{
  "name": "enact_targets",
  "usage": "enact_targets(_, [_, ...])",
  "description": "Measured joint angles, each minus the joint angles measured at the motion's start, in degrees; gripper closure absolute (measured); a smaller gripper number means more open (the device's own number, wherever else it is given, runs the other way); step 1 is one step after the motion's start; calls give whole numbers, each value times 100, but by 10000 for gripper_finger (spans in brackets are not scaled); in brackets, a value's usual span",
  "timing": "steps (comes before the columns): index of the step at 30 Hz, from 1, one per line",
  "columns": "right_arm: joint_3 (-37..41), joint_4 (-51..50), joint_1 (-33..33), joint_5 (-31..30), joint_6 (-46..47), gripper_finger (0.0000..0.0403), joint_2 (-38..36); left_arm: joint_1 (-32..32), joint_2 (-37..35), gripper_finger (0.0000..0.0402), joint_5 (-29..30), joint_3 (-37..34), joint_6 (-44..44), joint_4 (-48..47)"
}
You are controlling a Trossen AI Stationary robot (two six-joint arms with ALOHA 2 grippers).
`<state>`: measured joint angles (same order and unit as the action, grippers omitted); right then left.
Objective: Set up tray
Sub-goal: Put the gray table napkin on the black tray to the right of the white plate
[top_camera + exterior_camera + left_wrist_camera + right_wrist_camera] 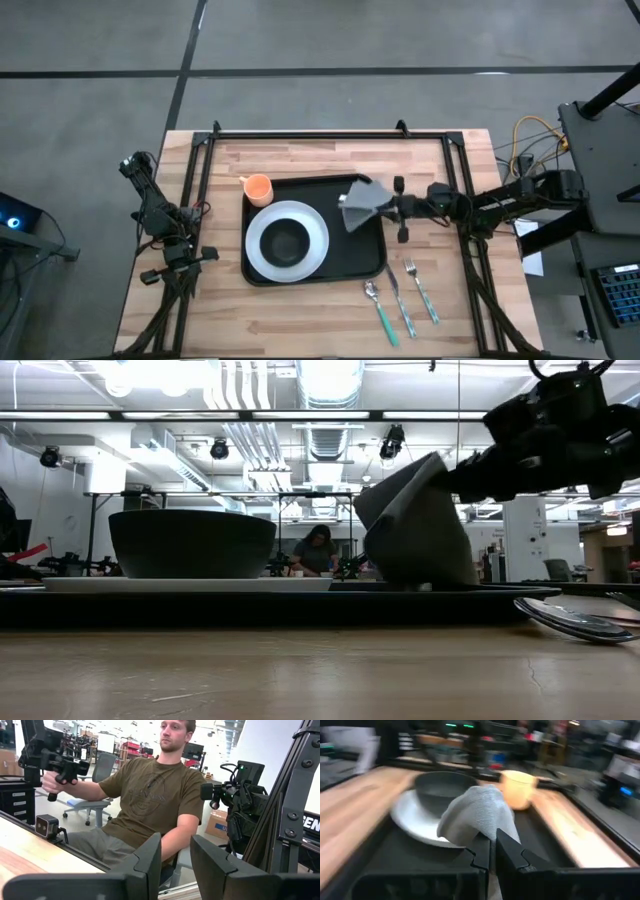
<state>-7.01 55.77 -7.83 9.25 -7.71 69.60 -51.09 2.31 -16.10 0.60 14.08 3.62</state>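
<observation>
The black tray [366,262] lies in the middle of the table. On it stand a white plate [318,243] with a dark bowl [285,243] and an orange cup [258,187]. My right gripper [492,846] is over the tray's right part, shut on a grey napkin [358,203]. In the low view the napkin [420,525] fans down from the gripper [468,478] to the tray's rim line. My left gripper [175,851] waits open at the table's left edge, pointing level out into the room. My right gripper pinches the napkin between its two fingers at the bunched end [489,834] that faces the table's right. The fingers come nearly level from the right side. The cloth spreads out and hangs down ahead of them; whether its lower edge [425,580] touches the tray I cannot tell.
A spoon [380,308], a knife [400,300] and a fork [422,293] lie on the wood near the tray's near right corner. A black frame [330,134] runs along the far edge and both sides. A seated person [150,805] holding control handles shows beyond the table.
</observation>
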Motion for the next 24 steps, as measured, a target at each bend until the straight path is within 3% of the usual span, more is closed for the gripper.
enact_targets(13, [-48, -737, 161, 947, -263, 394, 0, 0, 0, 317, 0, -1, -1, 0])
enact_targets(24, [-182, -1053, 159, 1100, 350, 392, -2, 1, 0, 317, 0, -2, 0, -1])
